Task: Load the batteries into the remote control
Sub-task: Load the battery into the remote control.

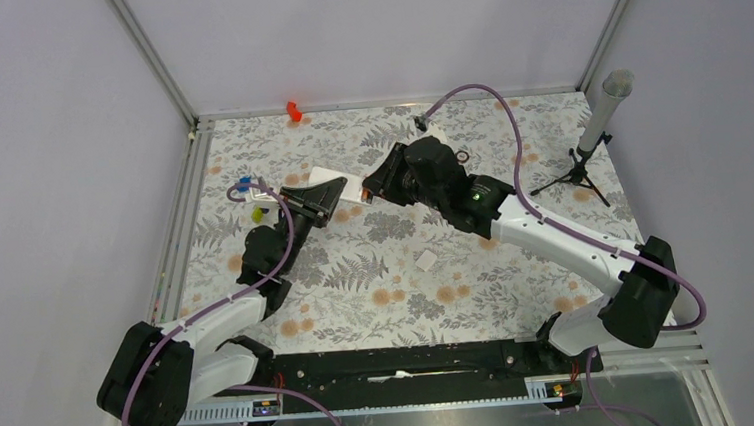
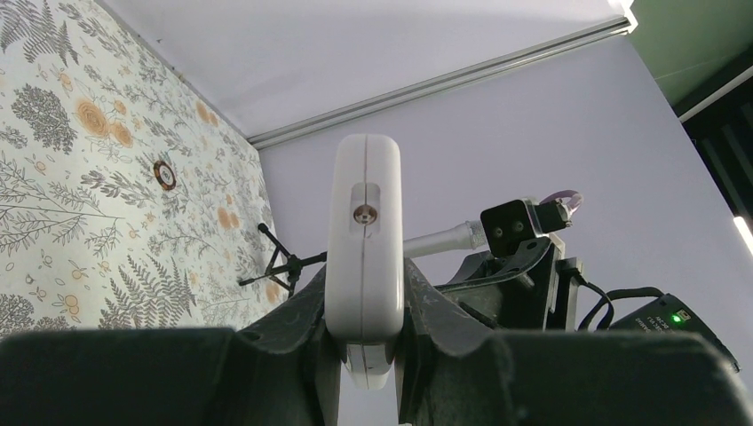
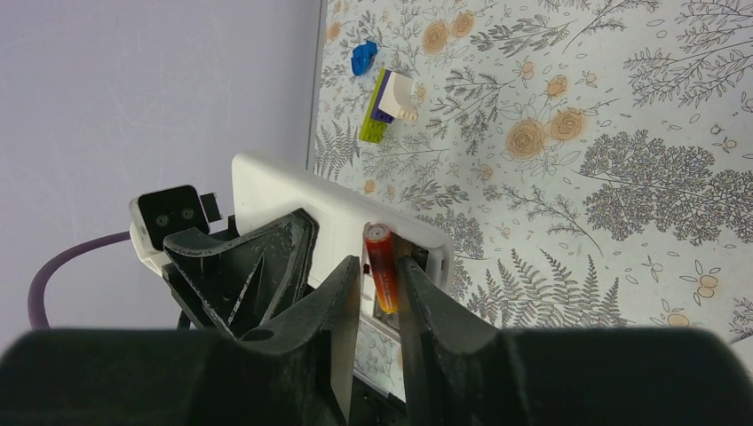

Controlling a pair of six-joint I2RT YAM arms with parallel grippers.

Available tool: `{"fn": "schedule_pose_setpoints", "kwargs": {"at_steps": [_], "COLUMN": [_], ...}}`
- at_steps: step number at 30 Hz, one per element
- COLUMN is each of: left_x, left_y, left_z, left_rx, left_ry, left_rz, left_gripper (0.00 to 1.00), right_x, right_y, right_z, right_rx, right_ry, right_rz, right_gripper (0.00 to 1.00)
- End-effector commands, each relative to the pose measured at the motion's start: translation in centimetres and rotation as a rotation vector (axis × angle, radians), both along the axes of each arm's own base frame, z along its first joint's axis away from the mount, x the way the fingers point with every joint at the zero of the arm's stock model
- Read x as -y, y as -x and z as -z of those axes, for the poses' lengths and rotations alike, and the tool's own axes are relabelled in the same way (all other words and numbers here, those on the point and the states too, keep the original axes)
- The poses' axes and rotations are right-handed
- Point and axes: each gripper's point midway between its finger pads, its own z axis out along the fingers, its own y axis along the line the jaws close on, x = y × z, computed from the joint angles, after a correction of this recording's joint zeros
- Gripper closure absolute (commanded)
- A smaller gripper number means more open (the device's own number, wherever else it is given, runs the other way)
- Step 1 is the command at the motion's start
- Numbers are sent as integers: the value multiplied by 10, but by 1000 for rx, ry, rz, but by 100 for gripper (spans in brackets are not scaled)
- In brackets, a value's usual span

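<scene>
- Floral tabletop (image 1: 399, 302), grey walls around.
- Left gripper (image 2: 364, 286) is clamped on the white remote control (image 2: 364, 222), held on edge above the tabletop.
- Right gripper (image 3: 379, 284) flanks one battery (image 3: 377, 244) at the remote's compartment; I cannot tell whether it pinches.

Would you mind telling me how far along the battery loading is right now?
Done: the left claw has the remote control clamped. In hand: one battery sits between the fingers of the right claw at the open compartment; whether seated, I cannot tell. Left: any second battery, then the cover, possibly that loose white piece.
</scene>
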Motion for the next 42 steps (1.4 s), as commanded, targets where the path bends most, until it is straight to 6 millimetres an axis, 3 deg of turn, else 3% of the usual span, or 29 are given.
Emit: {"fn": "schedule_pose_setpoints", "kwargs": {"at_steps": [1,6,14,19,23,27,34,42], "left_x": [-7,-8,-6,6,10,13,14,16], "left_y": [5,4,5,8,13,20,27,27], "left_z": [-32,-31,-30,-32,-36,-47,-55,-58], "left_rx": [97,96,102,119,139,170,198,213], "left_ry": [81,82,68,32,55,101,148,170], "left_rz": [-18,-24,-13,57,119,168,209,224], "left_gripper": [100,100,100,100,100,100,100,100], "right_x": [2,4,11,18,36,47,37,24], "right_y": [4,6,11,17,18,20,31,30], "right_z": [-22,-25,-46,-61,-62,-62,-62,-62], "right_rx": [50,51,106,174,193,133,-57,-139], "right_ry": [-28,-37,-51,-27,-27,-188,-528,-697], "right_rz": [-8,-10,-18,-63,-54,-65,-75,-102], "right_gripper": [70,68,67,54,39,23,18,16]}}
